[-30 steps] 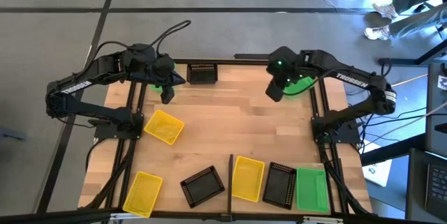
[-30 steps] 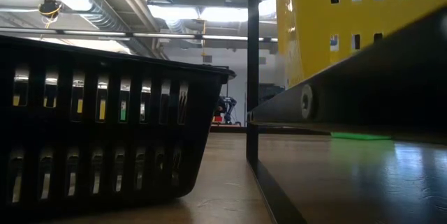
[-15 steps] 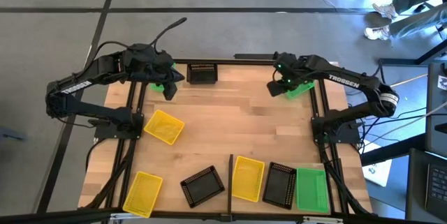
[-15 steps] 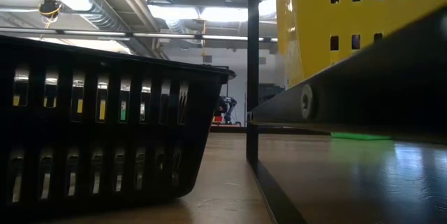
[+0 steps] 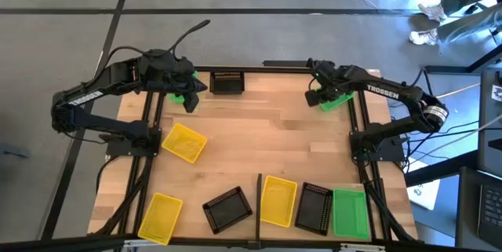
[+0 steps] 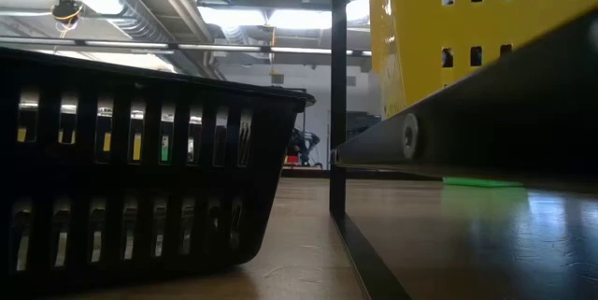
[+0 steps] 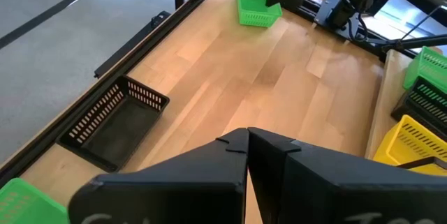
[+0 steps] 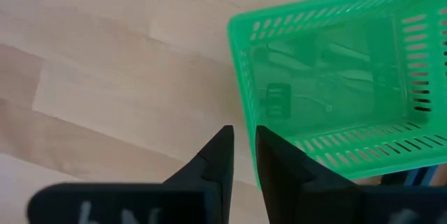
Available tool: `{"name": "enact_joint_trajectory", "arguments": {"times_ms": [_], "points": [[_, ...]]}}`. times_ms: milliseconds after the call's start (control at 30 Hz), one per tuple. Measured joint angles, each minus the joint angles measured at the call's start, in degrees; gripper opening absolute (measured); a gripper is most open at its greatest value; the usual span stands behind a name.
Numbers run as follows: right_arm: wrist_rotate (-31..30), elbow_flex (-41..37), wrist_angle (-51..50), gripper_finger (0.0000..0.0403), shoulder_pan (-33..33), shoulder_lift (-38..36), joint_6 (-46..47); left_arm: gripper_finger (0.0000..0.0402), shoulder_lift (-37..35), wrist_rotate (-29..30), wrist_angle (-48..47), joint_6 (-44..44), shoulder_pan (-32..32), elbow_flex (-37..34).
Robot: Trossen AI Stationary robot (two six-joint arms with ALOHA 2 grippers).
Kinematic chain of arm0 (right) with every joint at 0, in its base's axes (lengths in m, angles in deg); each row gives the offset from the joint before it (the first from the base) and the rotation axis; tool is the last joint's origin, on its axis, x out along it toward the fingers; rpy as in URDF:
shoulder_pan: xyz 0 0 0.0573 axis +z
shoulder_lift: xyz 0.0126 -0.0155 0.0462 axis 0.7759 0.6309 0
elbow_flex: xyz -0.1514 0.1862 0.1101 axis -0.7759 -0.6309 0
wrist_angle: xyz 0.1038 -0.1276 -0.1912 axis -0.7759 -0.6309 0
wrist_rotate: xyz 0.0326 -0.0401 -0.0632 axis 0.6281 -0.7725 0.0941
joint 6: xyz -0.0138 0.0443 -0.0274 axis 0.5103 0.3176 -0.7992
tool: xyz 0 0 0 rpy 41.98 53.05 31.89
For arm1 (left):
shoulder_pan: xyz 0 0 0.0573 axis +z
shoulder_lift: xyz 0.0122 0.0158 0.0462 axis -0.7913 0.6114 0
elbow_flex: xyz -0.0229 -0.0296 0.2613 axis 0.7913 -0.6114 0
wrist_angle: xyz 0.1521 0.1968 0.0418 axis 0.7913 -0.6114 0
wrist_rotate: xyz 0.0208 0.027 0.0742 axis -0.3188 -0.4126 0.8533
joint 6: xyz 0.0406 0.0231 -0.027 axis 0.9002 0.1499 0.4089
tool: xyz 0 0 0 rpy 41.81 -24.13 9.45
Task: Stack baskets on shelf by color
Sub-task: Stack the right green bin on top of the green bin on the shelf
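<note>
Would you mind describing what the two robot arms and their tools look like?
Both arms are dark, slender and jointed, with white TROSSEN lettering on the forearm. The left arm trails a black cable past the table's far edge. The right arm shows a small green light near its wrist. Each tool, left tool and right tool, has two flat black tapered fingers.

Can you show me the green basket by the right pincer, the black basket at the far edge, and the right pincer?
Green basket [image 8: 328,70], right wrist view, on its floor.
Black basket [image 5: 227,82], high view, on its middle.
Right pincer [image 8: 242,151], right wrist view, between its fingertips.
</note>
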Motion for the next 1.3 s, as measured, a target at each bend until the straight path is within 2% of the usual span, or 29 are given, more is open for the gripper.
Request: {"name": "enact_joint_trajectory", "arguments": {"times_ms": [367,767,1167,1300], "points": [[1.69,-3.3,3.25,0.0059,-0.63,0.02,-0.28,0.0,0.0,0.02,-0.01,0.0,-0.01,0.0],[0.15,-4.14,4.27,0.0059,-1.37,0.33,-0.26,0.0,0.0,0.02,0.0,0.0,0.0,0.0],[1.67,-4.14,4.32,0.0059,-1.83,6.82,-0.32,0.0,0.0,0.02,0.0,0.0,0.0,0.0],[1.64,-4.14,4.99,0.0059,-1.83,8.61,-3.69,0.0,0.0,0.02,-0.01,0.0,0.0,0.0]]}}
